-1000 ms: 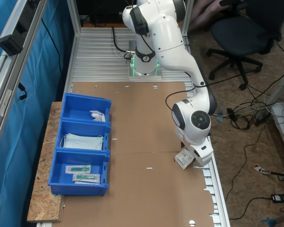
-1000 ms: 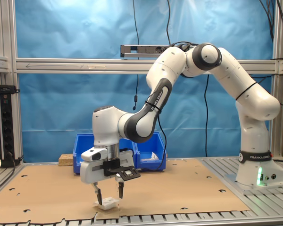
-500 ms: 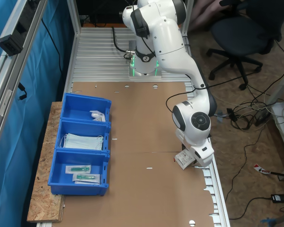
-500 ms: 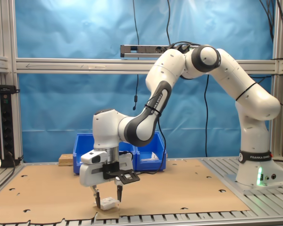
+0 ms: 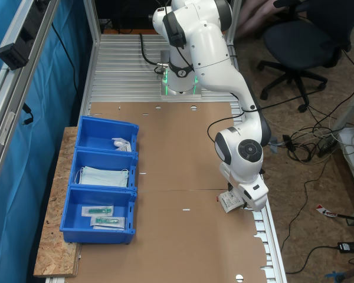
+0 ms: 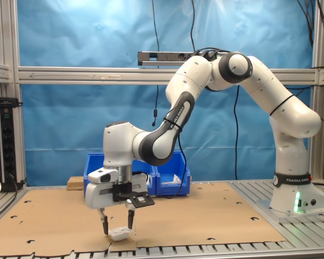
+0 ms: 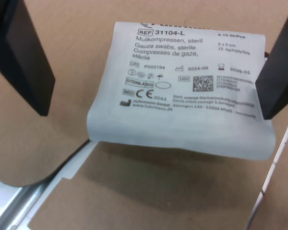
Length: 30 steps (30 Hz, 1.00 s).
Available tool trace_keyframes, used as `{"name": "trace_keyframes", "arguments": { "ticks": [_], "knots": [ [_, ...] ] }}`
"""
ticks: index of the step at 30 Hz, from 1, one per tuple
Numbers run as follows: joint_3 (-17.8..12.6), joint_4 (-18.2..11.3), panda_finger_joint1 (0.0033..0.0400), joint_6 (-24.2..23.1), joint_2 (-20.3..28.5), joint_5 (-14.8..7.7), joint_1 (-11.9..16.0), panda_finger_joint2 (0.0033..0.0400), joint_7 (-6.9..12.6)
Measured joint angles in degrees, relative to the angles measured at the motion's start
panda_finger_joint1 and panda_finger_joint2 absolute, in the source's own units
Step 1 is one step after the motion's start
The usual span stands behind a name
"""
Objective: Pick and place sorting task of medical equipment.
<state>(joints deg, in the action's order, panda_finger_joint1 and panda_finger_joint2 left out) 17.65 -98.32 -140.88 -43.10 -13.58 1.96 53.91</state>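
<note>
The gripper [image 6: 116, 225] is being held wide open (fingers astride) over the white packet [image 6: 120, 233], seemingly lying untouched on the worktop [image 6: 205, 216].

We count one white packet [image 7: 180, 86] on the cardboard sheet [image 5: 183, 159], three blue bins [image 5: 103, 180] beside that sheet, and one gripper [image 6: 116, 224]

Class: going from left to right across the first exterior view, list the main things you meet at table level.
Blue curtain → blue bins → white packet → office chair.
</note>
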Motion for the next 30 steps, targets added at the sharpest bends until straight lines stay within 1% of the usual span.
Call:
{"name": "trace_keyframes", "arguments": {
  "ticks": [19, 30],
  "knots": [
    [-0.2, 0.1, 0.0400, -0.6, 0.0, 0.0, 0.0, 0.0400, 0.05],
    [-0.9, -0.1, 0.0400, -0.7, -0.1, 0.0, -0.1, 0.0400, 0.05]
  ]
}}
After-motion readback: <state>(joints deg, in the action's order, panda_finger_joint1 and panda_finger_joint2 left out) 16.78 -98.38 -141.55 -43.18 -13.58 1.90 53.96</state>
